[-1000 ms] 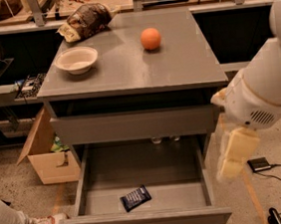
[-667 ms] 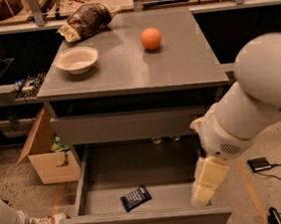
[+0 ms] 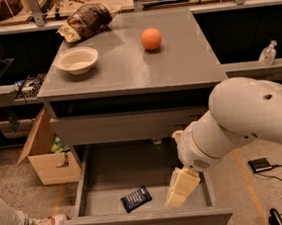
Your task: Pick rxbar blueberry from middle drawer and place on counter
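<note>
We are logging the drawer [image 3: 142, 224] standing open, bar [image 3: 136, 199] lying flat on its floor, ungrasped. Gripper [image 3: 182, 194] is hovering over the drawer, just right of the bar; it is set fully open. Grasp, lift and placing on counter [image 3: 126, 68] are all pending

Single items were counted, one of each kind.
One rxbar blueberry [image 3: 136, 199] was noted in one middle drawer [image 3: 142, 223]; one bowl [image 3: 76, 60], one orange [image 3: 151, 38] and one snack bag [image 3: 86, 20] on one surface [image 3: 127, 73]; one gripper [image 3: 181, 194] over that drawer.
</note>
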Controlling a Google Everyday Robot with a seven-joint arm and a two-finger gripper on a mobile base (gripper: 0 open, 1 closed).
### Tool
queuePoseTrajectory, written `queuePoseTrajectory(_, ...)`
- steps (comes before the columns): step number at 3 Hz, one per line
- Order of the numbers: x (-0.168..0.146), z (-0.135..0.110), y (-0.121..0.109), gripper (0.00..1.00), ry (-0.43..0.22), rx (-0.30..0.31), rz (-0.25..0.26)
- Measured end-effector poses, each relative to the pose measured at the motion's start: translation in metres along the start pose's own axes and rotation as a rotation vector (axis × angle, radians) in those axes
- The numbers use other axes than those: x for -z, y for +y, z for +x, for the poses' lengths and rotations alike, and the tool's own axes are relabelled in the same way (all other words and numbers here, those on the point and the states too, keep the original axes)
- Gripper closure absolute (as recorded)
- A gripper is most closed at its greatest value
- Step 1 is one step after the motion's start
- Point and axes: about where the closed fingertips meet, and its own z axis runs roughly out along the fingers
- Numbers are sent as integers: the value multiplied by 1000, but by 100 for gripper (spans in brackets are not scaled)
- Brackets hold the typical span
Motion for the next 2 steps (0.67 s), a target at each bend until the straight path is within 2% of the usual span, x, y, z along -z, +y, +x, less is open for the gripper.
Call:
queuePoseTrajectory(1, 1, 0, 0, 0, 0, 0, 2)
queuePoseTrajectory(2, -21, -8, -13, 0, -50, 20, -12)
